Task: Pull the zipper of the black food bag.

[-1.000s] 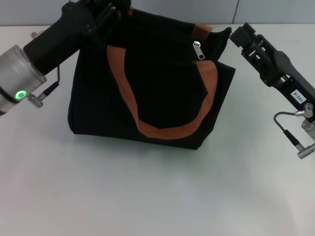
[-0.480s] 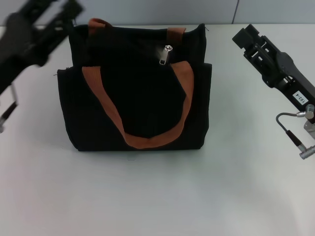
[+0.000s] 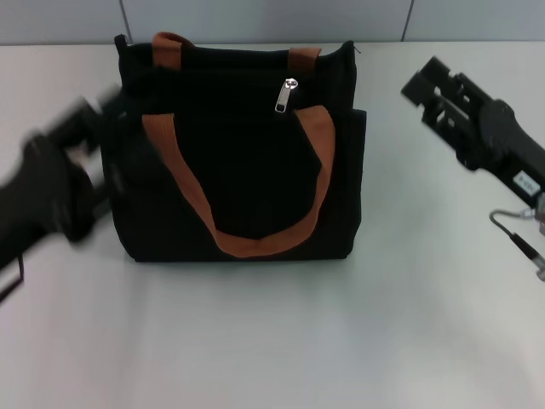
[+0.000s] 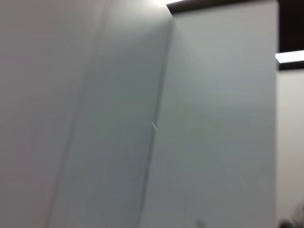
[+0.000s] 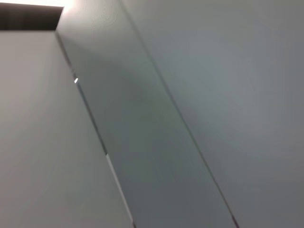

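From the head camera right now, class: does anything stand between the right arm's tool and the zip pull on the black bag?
Nothing visible does. The zip pull hangs on the front of the black bag, just above the near handle. The right tool is off to the bag's right, with only bare table between them. The left tool is beside the bag's left side.

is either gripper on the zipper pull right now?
No. In the head view the zipper hangs free on the black food bag, left gripper and right gripper off to its sides.
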Controlling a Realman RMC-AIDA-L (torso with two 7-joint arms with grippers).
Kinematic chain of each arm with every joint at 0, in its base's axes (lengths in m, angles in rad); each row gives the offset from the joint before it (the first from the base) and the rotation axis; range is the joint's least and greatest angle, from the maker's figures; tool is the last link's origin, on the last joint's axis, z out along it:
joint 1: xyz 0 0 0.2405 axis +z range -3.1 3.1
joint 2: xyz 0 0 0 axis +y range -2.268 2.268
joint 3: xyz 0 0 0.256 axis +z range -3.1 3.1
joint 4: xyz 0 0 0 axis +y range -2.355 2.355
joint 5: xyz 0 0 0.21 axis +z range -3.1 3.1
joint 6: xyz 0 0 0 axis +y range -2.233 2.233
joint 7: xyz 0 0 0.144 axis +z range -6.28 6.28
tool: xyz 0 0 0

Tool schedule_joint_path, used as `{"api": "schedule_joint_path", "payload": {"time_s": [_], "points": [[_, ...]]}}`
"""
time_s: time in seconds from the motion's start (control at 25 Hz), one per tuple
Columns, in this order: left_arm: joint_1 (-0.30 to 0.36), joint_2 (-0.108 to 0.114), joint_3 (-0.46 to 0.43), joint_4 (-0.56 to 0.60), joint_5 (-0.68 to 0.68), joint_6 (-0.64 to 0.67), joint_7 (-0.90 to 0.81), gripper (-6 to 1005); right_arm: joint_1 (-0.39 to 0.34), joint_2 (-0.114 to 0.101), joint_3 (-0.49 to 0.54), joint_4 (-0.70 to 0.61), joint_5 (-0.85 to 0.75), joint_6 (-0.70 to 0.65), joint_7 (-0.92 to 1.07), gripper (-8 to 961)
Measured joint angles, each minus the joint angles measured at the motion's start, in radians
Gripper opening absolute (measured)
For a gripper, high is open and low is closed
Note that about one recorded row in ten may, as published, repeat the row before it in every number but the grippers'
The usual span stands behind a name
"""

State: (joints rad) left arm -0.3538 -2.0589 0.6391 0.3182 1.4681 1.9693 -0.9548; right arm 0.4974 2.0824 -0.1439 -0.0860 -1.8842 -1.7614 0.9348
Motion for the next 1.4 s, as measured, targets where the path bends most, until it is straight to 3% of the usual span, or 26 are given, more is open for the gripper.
{"api": "schedule_joint_path", "payload": {"time_s": [0.12, 0.44, 0.56, 0.88, 0.96, 1.08, 1.4], "points": [[0.056, 0.002, 0.081, 0.063, 0.088, -0.005, 0.082, 664, -0.014, -0.001, -0.020, -0.018, 0.000, -0.008, -0.013, 617], [0.143, 0.010, 0.098, 0.079, 0.275, -0.036, 0.230, 663, -0.071, -0.003, -0.062, -0.084, 0.000, -0.082, -0.056, 632], [0.143, 0.008, 0.097, 0.081, 0.314, -0.071, 0.232, 662, -0.070, -0.003, -0.123, -0.112, 0.000, -0.093, -0.064, 637], [0.130, 0.006, 0.094, 0.081, 0.326, -0.110, 0.233, 660, -0.041, -0.003, -0.536, -0.221, 0.000, -0.106, -0.094, 652], [0.106, -0.004, 0.098, 0.079, 0.324, -0.113, 0.234, 660, -0.041, -0.002, -0.605, -0.226, 0.000, -0.097, -0.121, 656], [0.094, -0.008, 0.103, 0.074, 0.328, -0.117, 0.234, 659, -0.047, 0.000, -0.655, -0.234, 0.001, -0.075, -0.172, 662], [0.075, -0.008, 0.107, 0.072, 0.339, -0.091, 0.231, 658, -0.048, 0.004, -0.660, -0.226, 0.007, -0.046, -0.198, 677]]}}
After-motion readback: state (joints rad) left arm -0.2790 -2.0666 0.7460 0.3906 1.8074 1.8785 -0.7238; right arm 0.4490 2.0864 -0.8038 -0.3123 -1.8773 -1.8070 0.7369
